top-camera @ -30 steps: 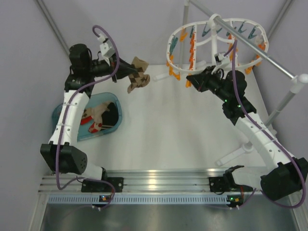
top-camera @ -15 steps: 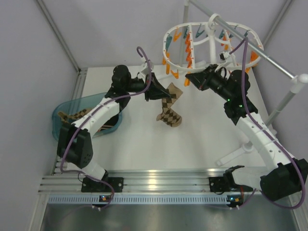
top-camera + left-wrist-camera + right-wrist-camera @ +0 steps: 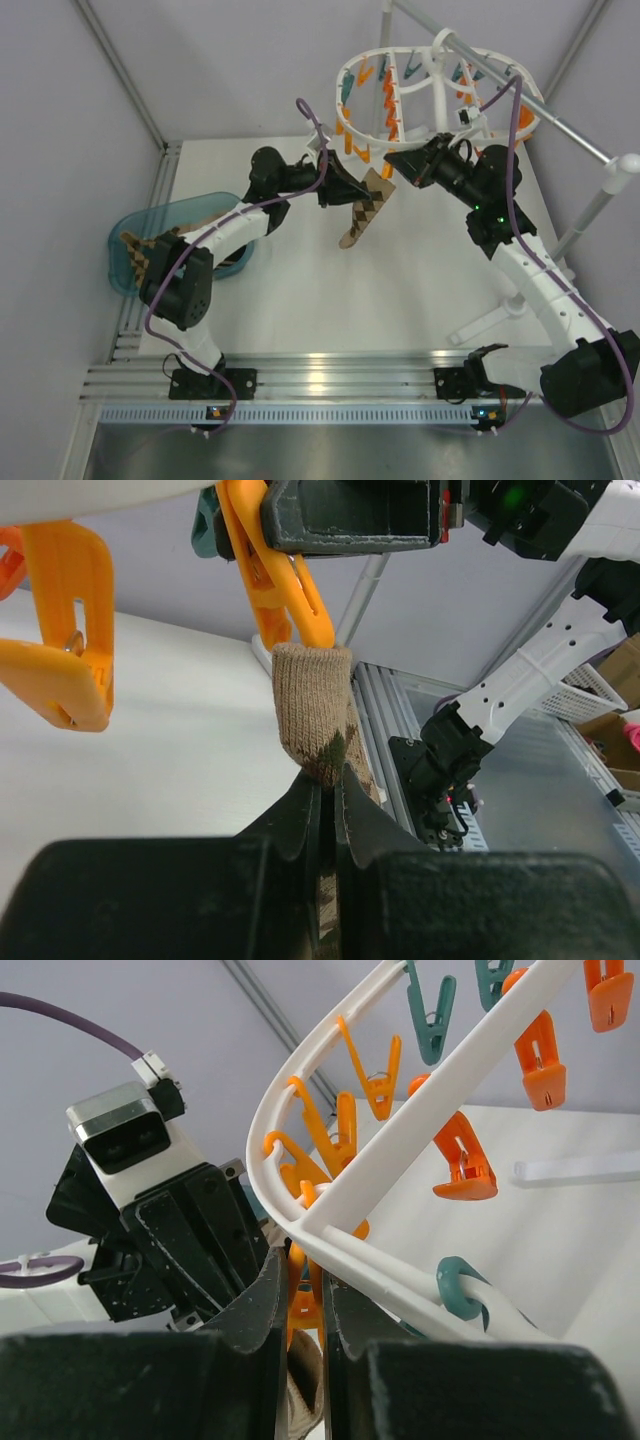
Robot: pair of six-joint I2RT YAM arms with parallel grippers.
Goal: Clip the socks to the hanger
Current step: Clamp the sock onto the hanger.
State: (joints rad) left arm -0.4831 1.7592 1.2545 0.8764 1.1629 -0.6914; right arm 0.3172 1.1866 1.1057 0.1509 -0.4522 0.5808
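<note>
My left gripper (image 3: 345, 188) is shut on a brown-and-tan argyle sock (image 3: 363, 212), which hangs below it. In the left wrist view the sock's end (image 3: 312, 708) stands up from my closed fingers (image 3: 300, 805) and touches the tips of an orange clip (image 3: 283, 585). My right gripper (image 3: 397, 163) is shut on that orange clip (image 3: 306, 1295), squeezing it under the white hanger (image 3: 440, 70). The hanger's rim (image 3: 300, 1080) shows in the right wrist view, with the sock (image 3: 305, 1385) just below the clip. I cannot tell whether the clip bites the sock.
A teal basket (image 3: 120, 232) at the left holds another argyle sock (image 3: 135, 255). The grey rod stand (image 3: 585, 140) carries the hanger, and its foot (image 3: 490, 320) rests on the table at the right. Several orange and teal clips (image 3: 462, 1165) dangle from the frame.
My left arm has swung right from above the basket to the hanger, carrying the sock. The sock's end now meets the clip in my right gripper. The right arm shifted slightly.
</note>
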